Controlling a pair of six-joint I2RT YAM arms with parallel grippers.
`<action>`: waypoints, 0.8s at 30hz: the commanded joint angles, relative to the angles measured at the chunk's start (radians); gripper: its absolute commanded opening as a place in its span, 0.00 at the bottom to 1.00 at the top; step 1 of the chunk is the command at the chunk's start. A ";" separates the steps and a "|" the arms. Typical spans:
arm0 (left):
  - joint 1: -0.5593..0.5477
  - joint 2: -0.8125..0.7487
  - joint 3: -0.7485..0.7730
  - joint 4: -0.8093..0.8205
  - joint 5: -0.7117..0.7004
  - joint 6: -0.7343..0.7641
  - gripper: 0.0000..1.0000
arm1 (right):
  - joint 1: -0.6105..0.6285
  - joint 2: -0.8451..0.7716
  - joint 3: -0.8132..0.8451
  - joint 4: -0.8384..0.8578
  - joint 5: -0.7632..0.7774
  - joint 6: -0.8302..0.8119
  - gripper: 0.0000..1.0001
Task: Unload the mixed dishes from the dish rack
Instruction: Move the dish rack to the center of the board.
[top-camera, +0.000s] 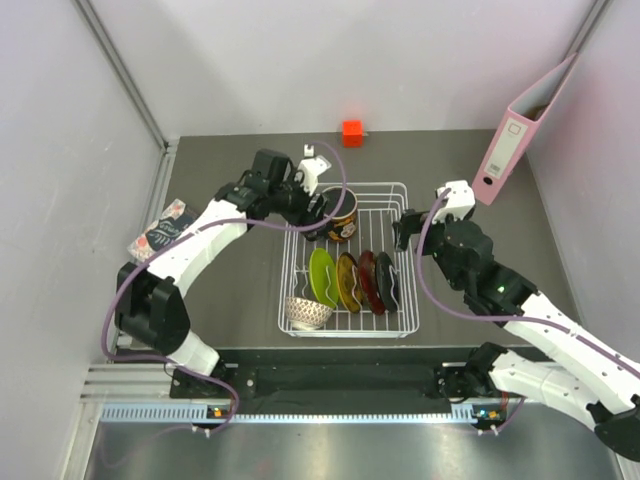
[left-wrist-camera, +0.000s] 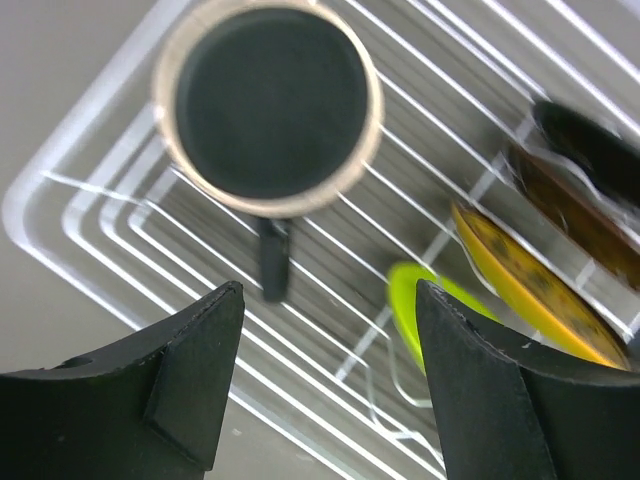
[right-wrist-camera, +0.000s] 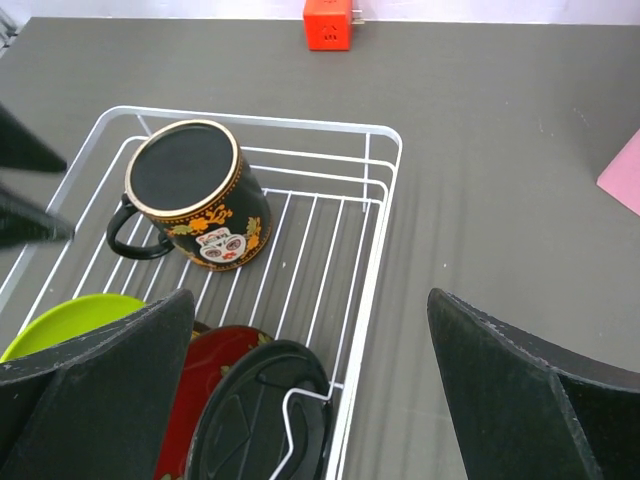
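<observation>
Your job has not really begun: the white wire rectangular dish rack holds every one of the mixed dishes, and you can see none of them set out on the grey worktop. At the rack's far end the dark mug with the painted face and gold rim appears to stand mouth down, its handle pointing toward the left arm. In the dividers stand the four small round plates on edge, side by side: the lime green plate, the yellow patterned plate, the red floral plate and the glossy black plate. The beige lattice-patterned bowl sits in the near left corner of the rack. So six pieces are left to move. Your left tool hovers over the mug with its jaws spread wide and nothing between them, which reads as lining up for the first pick. Your right tool hangs above the rack's right side, near the black plate, gaping too and gripping nothing. Outside the rack, an orange-red cube sits by the back wall, a pink ring binder leans at the far right, and a patterned packet lies at the left edge.
</observation>
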 joint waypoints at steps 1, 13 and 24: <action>-0.010 -0.082 -0.086 0.068 0.065 0.051 0.73 | 0.013 -0.001 0.007 0.031 -0.030 0.012 1.00; -0.012 -0.094 -0.143 0.216 -0.105 -0.018 0.73 | 0.013 -0.019 0.001 0.025 0.007 0.045 1.00; -0.033 -0.145 -0.218 0.246 -0.079 -0.014 0.74 | 0.013 0.037 0.011 0.021 0.024 0.079 1.00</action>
